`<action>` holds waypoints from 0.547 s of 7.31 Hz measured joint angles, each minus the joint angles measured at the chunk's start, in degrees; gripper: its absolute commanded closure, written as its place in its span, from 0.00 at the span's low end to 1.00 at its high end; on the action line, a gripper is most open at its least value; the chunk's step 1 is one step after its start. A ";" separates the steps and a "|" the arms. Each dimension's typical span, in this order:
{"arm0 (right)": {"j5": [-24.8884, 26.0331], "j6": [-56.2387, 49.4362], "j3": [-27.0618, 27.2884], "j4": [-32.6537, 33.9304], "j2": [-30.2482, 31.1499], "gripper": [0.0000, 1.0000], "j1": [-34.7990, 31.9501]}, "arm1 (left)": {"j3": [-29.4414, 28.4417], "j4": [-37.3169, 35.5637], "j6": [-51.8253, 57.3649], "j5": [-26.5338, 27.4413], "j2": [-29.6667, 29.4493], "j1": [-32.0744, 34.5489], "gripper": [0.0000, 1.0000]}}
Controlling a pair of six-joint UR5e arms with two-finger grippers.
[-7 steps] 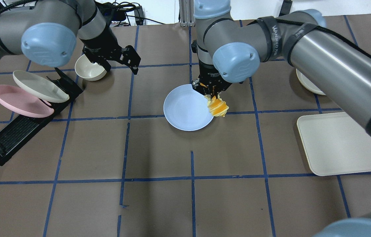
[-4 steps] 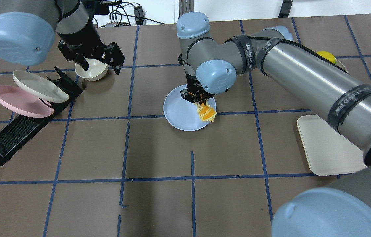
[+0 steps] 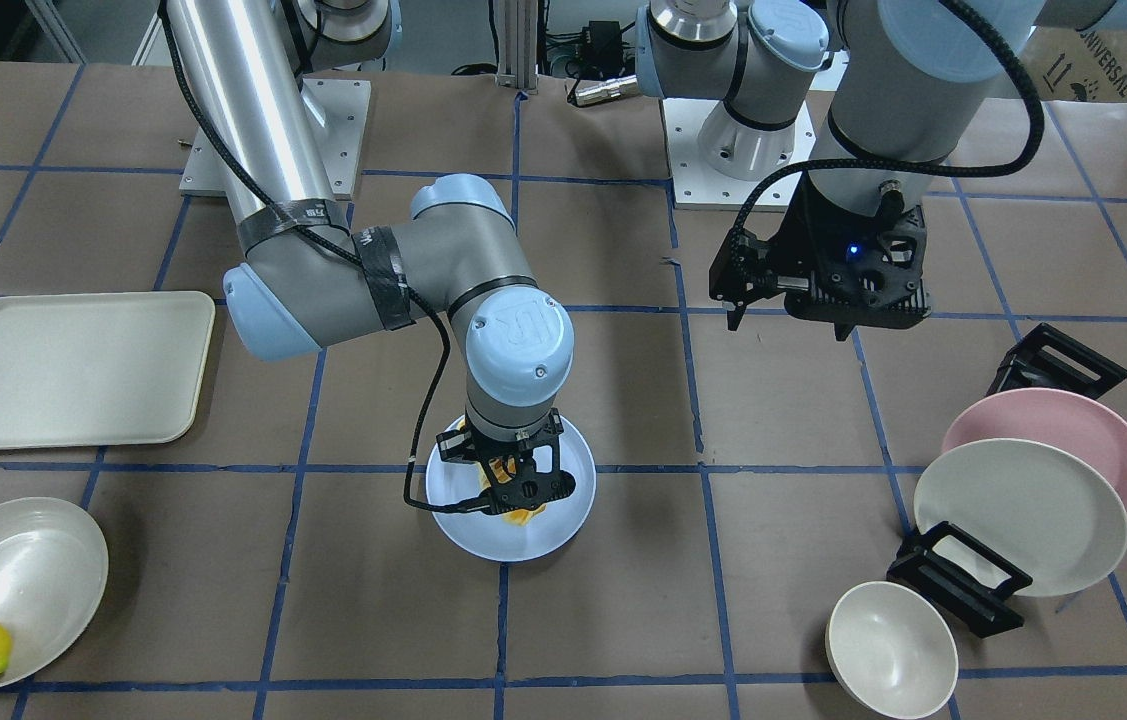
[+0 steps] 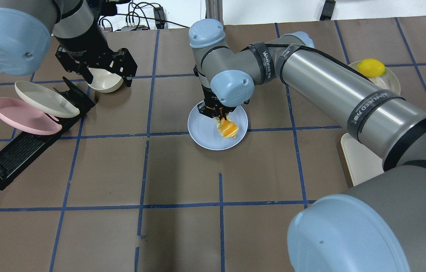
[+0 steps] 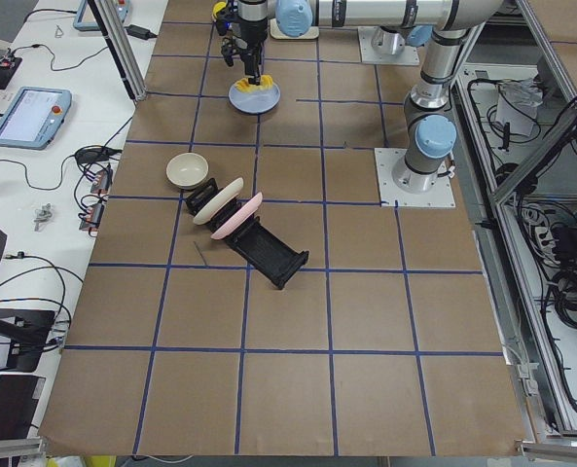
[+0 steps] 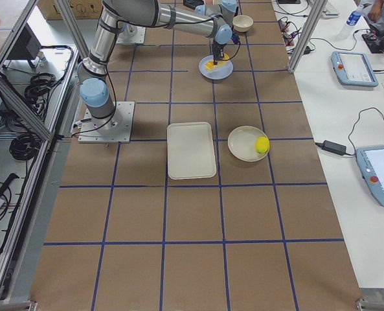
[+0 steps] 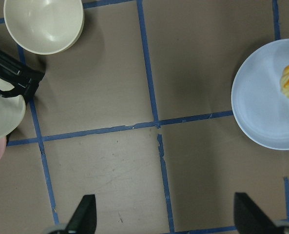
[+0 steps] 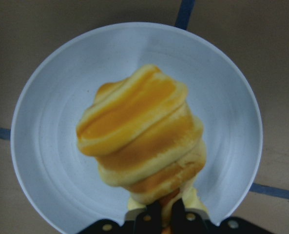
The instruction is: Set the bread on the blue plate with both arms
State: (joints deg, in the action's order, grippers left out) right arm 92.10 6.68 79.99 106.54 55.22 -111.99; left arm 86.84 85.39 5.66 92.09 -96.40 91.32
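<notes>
My right gripper (image 4: 217,116) is shut on one end of the bread (image 4: 227,128), an orange and cream twisted loaf. The loaf hangs down over the right half of the blue plate (image 4: 202,133). The right wrist view shows the bread (image 8: 142,136) over the plate (image 8: 47,126), with the fingertips (image 8: 153,217) pinching its end. I cannot tell whether it touches the plate. In the front view the gripper (image 3: 515,492) hides most of the bread (image 3: 523,516). My left gripper (image 4: 107,74) is open and empty, high above the table by the cream bowl, to the plate's left (image 7: 261,105).
A cream bowl (image 4: 103,82) stands at the back left. A black rack (image 4: 20,151) holds a pink plate (image 4: 22,117) and a cream plate (image 4: 44,99). A cream tray (image 3: 73,365) and a dish with a lemon (image 4: 371,68) lie on the right side.
My right gripper has carried the bread leftward from the plate's right rim to over the plate's inside. My left gripper has shifted a little to the left and stayed open.
</notes>
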 measured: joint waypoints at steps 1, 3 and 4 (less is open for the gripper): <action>0.01 -0.02 -0.16 -0.29 -0.39 0.91 -0.04 | -0.13 0.08 -0.08 0.01 0.09 0.00 0.00; 0.00 -0.06 -0.36 -0.76 -0.60 0.25 -0.09 | -0.83 0.51 -0.50 -0.04 0.10 -0.03 0.00; -0.02 -0.01 -0.60 -1.09 -0.62 0.01 -0.13 | -1.12 0.80 -1.04 -0.05 0.09 -0.03 0.00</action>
State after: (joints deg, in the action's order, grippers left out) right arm 92.07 6.67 79.39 105.45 54.60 -112.11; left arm 85.72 86.19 4.63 92.03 -96.31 91.29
